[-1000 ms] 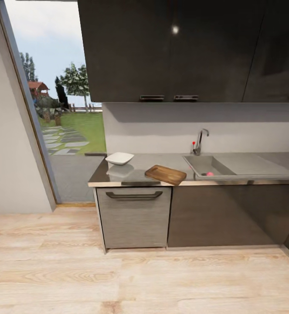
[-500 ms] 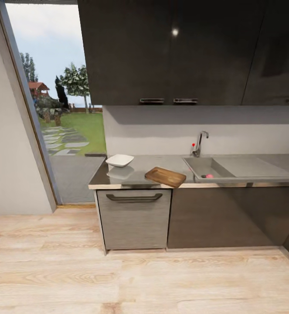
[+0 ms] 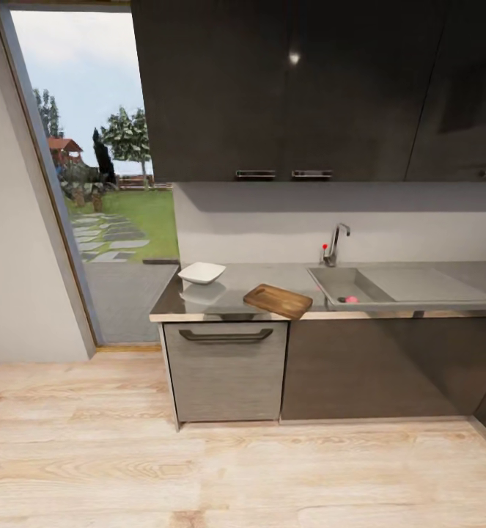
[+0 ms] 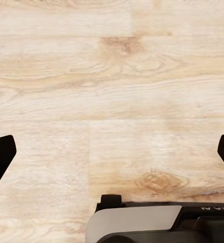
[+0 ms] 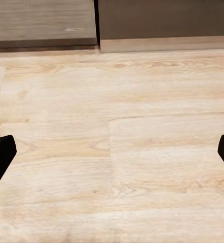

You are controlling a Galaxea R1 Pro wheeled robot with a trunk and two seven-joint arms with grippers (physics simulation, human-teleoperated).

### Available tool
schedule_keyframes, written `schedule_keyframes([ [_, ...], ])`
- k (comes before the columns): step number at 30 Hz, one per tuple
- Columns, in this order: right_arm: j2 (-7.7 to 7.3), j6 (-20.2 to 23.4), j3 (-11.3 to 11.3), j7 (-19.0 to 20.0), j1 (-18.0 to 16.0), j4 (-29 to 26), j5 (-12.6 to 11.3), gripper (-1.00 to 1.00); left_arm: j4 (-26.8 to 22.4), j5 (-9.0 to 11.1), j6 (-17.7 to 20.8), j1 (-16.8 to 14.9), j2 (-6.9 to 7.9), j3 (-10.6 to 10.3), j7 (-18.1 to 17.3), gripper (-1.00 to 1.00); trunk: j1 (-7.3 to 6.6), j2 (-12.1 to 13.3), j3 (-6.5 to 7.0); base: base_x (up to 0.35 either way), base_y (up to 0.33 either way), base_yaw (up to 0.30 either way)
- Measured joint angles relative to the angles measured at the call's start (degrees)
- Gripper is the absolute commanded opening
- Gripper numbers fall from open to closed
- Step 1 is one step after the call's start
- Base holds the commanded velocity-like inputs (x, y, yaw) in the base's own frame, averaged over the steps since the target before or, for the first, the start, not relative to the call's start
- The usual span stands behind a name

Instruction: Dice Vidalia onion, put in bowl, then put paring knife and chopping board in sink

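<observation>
A: What changed since a second ago?

B: The whole head view slid down a bit: upper cabinets (image 3: 286, 88) fill more of the top, and the countertop (image 3: 272, 279) sits lower in the picture. That's the camera moving, not the things. Board, bowl and sink keep their places relative to each other.

A: Meaning for the task?

B: My read is the robot is still on approach, well short of the counter, with nothing picked up yet.

A: Where's the onion?

B: A small pinkish blob in the sink (image 3: 360, 287), near the basin's front edge, is probably the Vidalia onion (image 3: 351, 299). It's too small to be sure.

A: The rest?

B: The chopping board (image 3: 278, 300) is dark brown wood grain with rounded corners. It lies skewed at the countertop's front edge, just beside the sink's left rim. The bowl (image 3: 201, 273) is white, shallow and squarish, near the left end and mirrored in the glossy grey top. I can't make out the paring knife.

A: Grippers?

B: Left gripper (image 4: 112, 154) has dark fingertips at opposite edges of its wrist view, wide apart and holding nothing, over pale wood floor (image 4: 112, 76). Right gripper (image 5: 112, 154) is the same, spread and empty, with the cabinet bases (image 5: 162, 20) ahead of it.

A: Tap?

B: The tap (image 3: 335, 243) is chrome and angular, at the sink's back edge, with a red-tipped lever.
</observation>
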Motion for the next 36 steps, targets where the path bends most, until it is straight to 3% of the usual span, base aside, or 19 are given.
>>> schedule_keyframes([
  [36,0.00,0.00,0.03,0.01,0.00,0.00,0.03,1.00,-0.01,0.00,0.00,0.00,0.00,0.00,0.03,1.00,-7.91,14.45,6.48,0.000,0.000,0.000],
])
